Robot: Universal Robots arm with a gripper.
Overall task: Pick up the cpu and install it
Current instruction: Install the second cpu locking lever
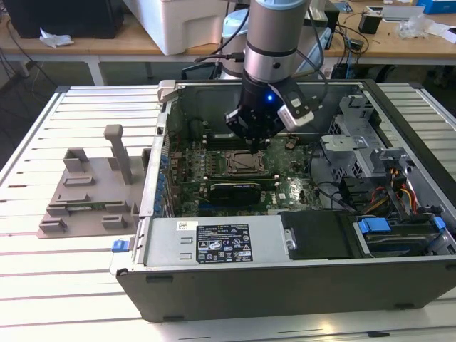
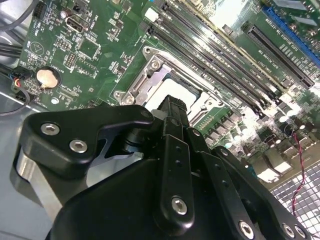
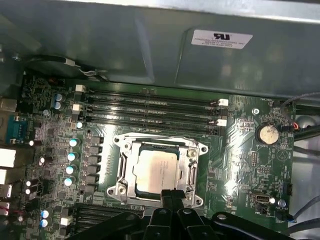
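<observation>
The cpu (image 3: pixel 156 169), a flat square chip with a silver top, lies inside the metal-framed socket (image 3: pixel 122 165) on the green motherboard. In the second wrist view a corner of the cpu (image 2: pixel 184 89) shows just past the fingertips. My gripper (image 3: pixel 173 192) hovers over the socket's near edge, its two black fingers pressed together with nothing between them. In the exterior view the gripper (image 1: pixel 251 140) hangs inside the open computer case, just above the socket (image 1: pixel 239 162).
Memory slots (image 3: pixel 150 107) run beside the socket, and a coin battery (image 3: pixel 267 133) sits further along the board. The case wall (image 3: pixel 150 45) stands behind. A power supply (image 1: pixel 221 242), a drive cage (image 1: pixel 363 142) and cables crowd the case. A grey fixture (image 1: pixel 89 192) rests on the table.
</observation>
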